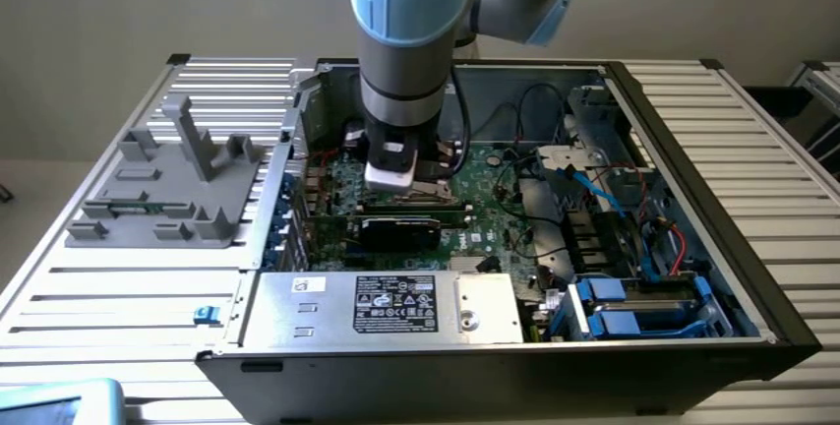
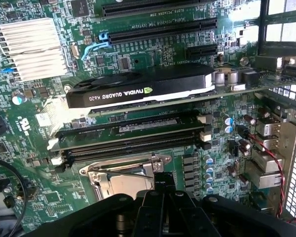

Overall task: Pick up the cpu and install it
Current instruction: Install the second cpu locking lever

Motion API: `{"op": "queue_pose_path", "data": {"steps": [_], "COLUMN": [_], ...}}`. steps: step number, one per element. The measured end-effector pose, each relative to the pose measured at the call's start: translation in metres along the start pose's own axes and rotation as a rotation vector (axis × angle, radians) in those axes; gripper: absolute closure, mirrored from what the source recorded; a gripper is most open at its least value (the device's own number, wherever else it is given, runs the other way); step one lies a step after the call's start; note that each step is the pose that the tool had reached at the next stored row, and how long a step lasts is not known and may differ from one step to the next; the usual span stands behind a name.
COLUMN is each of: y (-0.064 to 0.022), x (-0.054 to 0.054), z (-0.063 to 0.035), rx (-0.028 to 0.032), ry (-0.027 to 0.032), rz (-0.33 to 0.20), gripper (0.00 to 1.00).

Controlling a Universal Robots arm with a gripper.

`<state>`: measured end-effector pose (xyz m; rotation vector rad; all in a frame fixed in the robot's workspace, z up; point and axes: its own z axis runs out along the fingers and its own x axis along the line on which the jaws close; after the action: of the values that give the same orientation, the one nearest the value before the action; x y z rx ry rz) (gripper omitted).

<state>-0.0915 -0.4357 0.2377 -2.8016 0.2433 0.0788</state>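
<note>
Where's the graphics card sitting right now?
The graphics card stands on the green motherboard, between the empty expansion slots and the memory slots beside the CPU socket frame.

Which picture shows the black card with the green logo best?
The wrist view. There the graphics card lies in full sight across the green motherboard, and its white lettering and green logo can be read. In the exterior view the graphics card is a small dark block inside the computer case, just below the arm, with no lettering legible.

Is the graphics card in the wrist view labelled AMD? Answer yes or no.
No. The graphics card carries white lettering reading NVIDIA Quadro on its black shroud.
</note>
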Motion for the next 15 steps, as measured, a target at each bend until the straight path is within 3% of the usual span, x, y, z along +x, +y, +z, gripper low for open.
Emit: {"op": "queue_pose_path", "data": {"steps": [4, 8, 15], "y": [0.0008, 0.0013, 0.0038], "x": [0.0, 0.0, 0.0], "z": [0.002, 0.0035, 0.0109], "rx": [0.0009, -0.0005, -0.0007], "ry": [0.001, -0.0086, -0.0096], "rz": [0.007, 0.011, 0.011], "gripper": [0.89, 0.89, 0.89]}}
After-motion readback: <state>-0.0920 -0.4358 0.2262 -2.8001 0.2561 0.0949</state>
